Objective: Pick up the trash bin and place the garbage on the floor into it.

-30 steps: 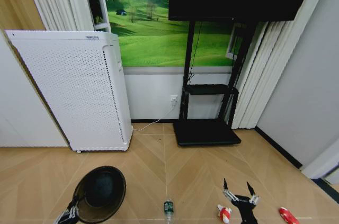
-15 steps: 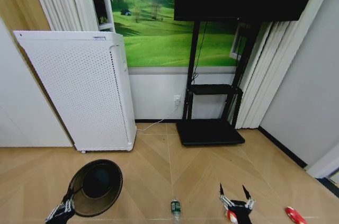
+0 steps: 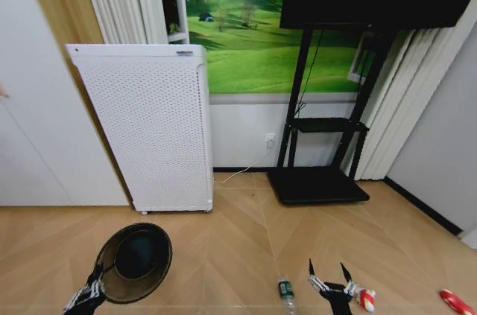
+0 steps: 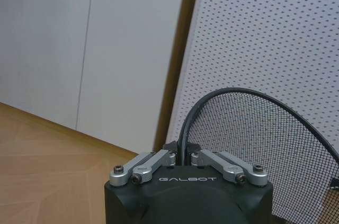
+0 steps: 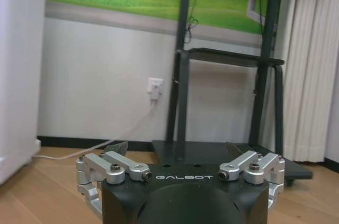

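The trash bin [image 3: 139, 261], a round black wire-mesh basket, hangs low over the floor [image 3: 223, 255] at the lower left of the head view. My left gripper [image 3: 97, 276] is shut on its rim. The left wrist view shows that gripper [image 4: 183, 151] pinching the rim wire, with the bin's mesh [image 4: 254, 139] beyond it. My right gripper [image 3: 326, 267] stands open and holds nothing; in its own view the right gripper [image 5: 177, 152] has its fingers spread wide. Of the garbage, a clear bottle [image 3: 285, 293] lies just left of the right gripper, a red-and-white piece [image 3: 365, 298] just right of it, and another red piece [image 3: 455, 301] farther right.
A tall white perforated appliance [image 3: 153, 129] stands against the wall behind the bin. A black TV stand [image 3: 319, 181] with a flat base sits at the back right, and a white cable [image 3: 238, 173] runs along the wall. Open parquet lies between them and me.
The whole head view has swung left, so appliance, stand and garbage sit farther right in the picture. The bin stays in my left gripper; the right gripper stays open.
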Controlling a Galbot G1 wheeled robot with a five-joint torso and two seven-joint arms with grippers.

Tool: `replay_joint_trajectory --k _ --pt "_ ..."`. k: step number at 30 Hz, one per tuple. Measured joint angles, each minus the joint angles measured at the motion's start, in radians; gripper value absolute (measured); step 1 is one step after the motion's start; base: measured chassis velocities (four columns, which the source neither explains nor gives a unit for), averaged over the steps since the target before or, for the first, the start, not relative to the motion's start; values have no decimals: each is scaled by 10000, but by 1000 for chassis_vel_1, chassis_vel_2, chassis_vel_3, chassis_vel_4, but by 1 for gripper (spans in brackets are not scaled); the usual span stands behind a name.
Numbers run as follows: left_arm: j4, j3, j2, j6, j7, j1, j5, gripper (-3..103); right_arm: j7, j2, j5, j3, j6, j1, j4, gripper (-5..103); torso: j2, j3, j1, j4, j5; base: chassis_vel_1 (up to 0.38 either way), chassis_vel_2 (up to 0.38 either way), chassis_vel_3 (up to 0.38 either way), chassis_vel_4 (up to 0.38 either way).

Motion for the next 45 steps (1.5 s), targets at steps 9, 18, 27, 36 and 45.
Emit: replay_joint_trajectory --k 9,18,27,36,45 --pt "-89 8 26 -76 79 4 -39 7 -634 -1152 -180 -60 -1617 1186 -1597 100 0 0 -1 6 -1 155 88 -108 -130" --pt "-29 50 -3 -299 156 -17 -44 7 -447 -1382 -958 88 -1693 1841 -3938 100 0 -1 -1 -6 1 -69 -36 39 28" --pt "152 25 -5 -443 100 -131 82 7 -782 -1127 -1079 104 -1421 1244 -4290 100 0 -1 -2 -5 1 11 6 -2 2" --pt "149 2 54 -493 103 -27 54 7 -813 -1104 -1898 69 -1339 1773 -5232 100 0 -1 -2 -1 2 0 0 0 0" --pt "110 21 25 -518 119 -19 39 7 -500 -1196 -2754 88 -1600 2256 -5986 100 0 0 -3 -3 1 0 0 0 0"
